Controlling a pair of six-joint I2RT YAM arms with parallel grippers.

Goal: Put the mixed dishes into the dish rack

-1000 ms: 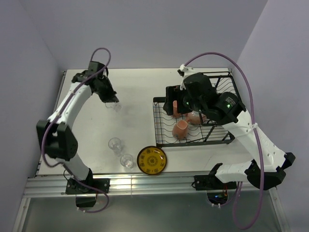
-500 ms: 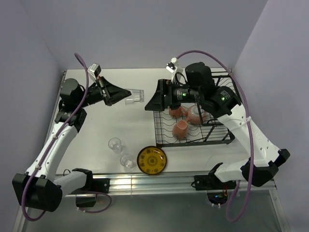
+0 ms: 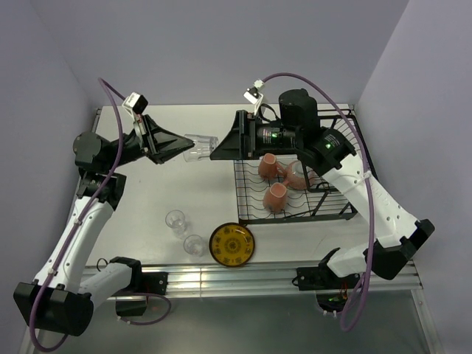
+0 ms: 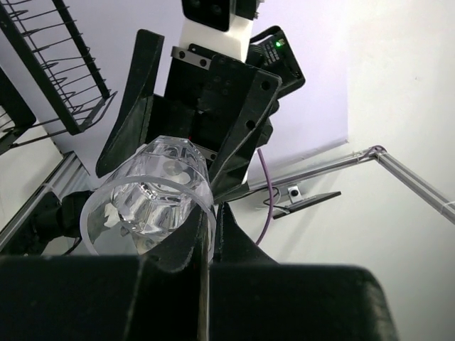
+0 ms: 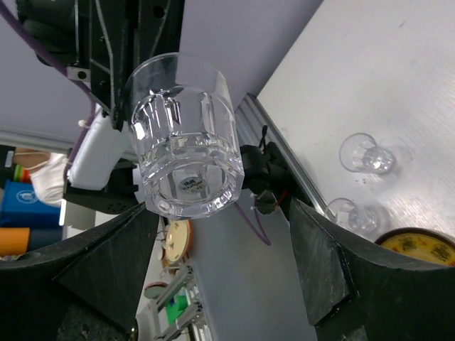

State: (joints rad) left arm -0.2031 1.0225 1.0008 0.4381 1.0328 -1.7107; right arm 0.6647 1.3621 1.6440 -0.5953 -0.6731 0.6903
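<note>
My left gripper (image 3: 188,147) is shut on the rim of a clear glass (image 3: 200,146), held lying sideways high above the table. In the left wrist view its fingers (image 4: 178,245) pinch the wall of the glass (image 4: 149,195). My right gripper (image 3: 218,152) faces it, open, with the base of the glass (image 5: 185,135) just beyond its spread fingertips (image 5: 153,213). Two more glasses (image 3: 175,220) (image 3: 193,244) and the yellow plate (image 3: 231,243) stand on the table. Inside the black dish rack (image 3: 335,203) lie two pink mugs (image 3: 268,166) (image 3: 275,197) and the pink bowl (image 3: 299,175).
The rack fills the right half of the table, with its taller basket section (image 3: 343,133) at the back. Purple cables (image 3: 346,96) arc over both arms. The metal rail (image 3: 221,276) runs along the near edge.
The left arm has swung the glass up and right toward the right gripper. The right gripper has moved left to meet it, and its jaws have narrowed slightly.
</note>
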